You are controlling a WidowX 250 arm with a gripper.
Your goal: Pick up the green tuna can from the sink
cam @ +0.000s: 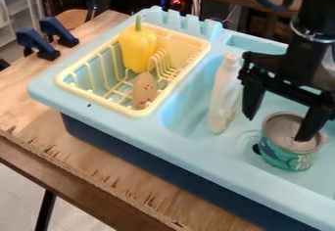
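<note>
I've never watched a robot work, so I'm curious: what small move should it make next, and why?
Probably to line up the open gripper and lower it around the can: its fingers are apart, one seemingly over the can's open top, the other off to the can's outer side.
</note>
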